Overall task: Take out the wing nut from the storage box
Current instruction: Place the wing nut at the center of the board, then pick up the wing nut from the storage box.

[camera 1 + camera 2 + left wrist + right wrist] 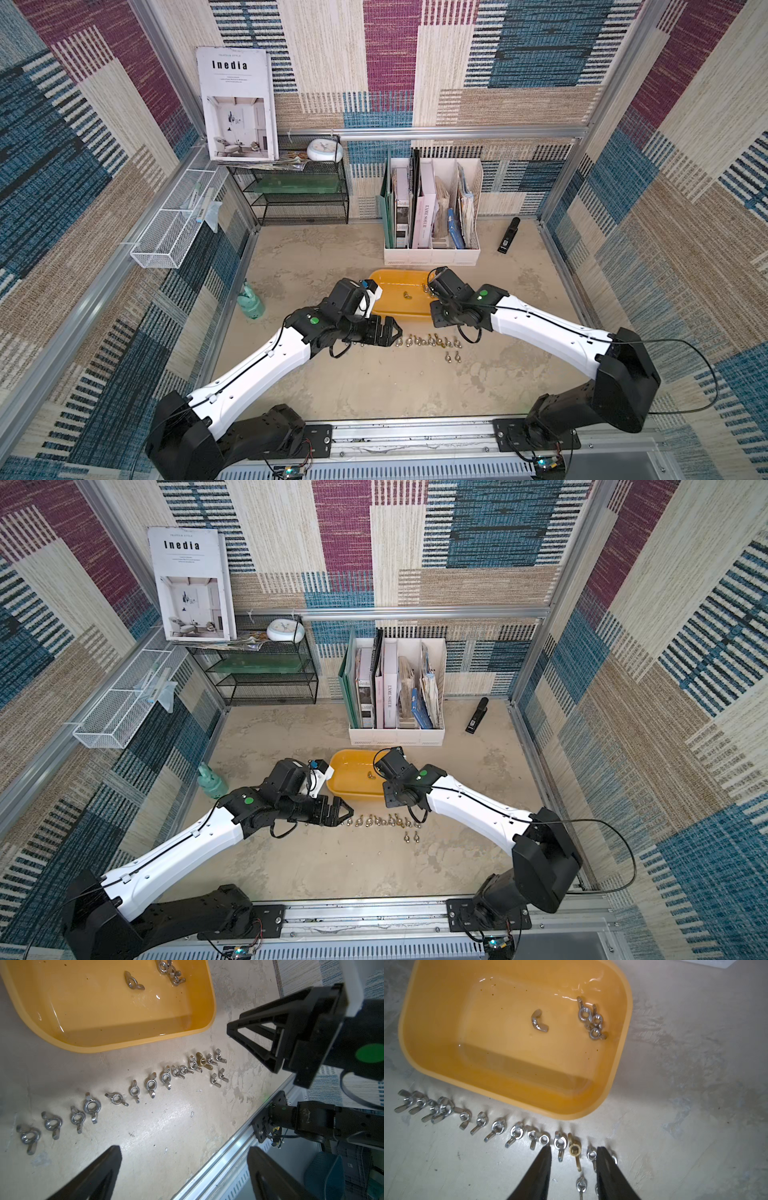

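Beige, mottled tabletop point(374, 386) beneath everything. Yellow-orange storage box point(390, 303) resting on it near the middle, between the two wrists, just in front of a white file holder point(432, 255). Wide-spread, empty left gripper point(184, 1147) hovering low at the left end of a row of wing nuts point(135, 1091), laid out on the table just beside the box's near rim. Parted right gripper point(574, 1147), clamping nothing, tips straddling the row's right end. Inside the box, a cluster of three silver wing nuts point(591, 1020) close to one end wall. Also inside, a lone wing nut point(539, 1021) near mid-floor. On the table between the right tips, a brass wing nut point(573, 1150).
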Controlling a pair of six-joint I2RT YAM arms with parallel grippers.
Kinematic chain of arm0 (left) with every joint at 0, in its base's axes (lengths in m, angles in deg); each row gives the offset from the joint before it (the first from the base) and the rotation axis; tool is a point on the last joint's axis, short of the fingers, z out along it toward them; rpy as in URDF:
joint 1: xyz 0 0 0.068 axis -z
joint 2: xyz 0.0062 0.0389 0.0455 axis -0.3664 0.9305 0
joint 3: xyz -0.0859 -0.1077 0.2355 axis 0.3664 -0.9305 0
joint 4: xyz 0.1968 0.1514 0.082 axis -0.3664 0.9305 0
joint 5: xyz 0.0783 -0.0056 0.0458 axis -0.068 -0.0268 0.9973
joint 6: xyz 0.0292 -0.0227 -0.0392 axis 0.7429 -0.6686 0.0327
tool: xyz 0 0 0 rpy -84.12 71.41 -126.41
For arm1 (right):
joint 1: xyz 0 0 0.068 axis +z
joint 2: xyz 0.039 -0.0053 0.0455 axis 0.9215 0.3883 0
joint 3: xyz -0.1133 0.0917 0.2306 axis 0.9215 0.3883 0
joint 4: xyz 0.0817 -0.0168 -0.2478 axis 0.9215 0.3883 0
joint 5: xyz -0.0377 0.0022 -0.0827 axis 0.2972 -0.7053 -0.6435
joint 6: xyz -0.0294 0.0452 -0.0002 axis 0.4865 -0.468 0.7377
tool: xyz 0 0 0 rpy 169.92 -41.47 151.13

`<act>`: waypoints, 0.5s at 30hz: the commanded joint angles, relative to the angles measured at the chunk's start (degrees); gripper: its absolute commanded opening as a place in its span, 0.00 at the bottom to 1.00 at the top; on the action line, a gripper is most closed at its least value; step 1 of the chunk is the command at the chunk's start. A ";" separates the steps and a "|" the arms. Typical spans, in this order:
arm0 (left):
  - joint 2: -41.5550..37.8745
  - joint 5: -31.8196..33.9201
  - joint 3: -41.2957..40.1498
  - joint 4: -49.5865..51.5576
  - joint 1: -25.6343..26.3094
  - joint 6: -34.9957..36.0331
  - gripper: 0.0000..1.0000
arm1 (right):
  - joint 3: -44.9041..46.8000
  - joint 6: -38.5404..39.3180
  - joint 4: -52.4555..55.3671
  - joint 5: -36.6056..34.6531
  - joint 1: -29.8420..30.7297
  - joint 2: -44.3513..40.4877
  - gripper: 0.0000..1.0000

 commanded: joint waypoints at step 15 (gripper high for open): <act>3.89 2.08 3.74 1.71 -2.75 3.60 0.99 | -17.81 14.46 -1.71 5.18 -7.75 22.65 0.39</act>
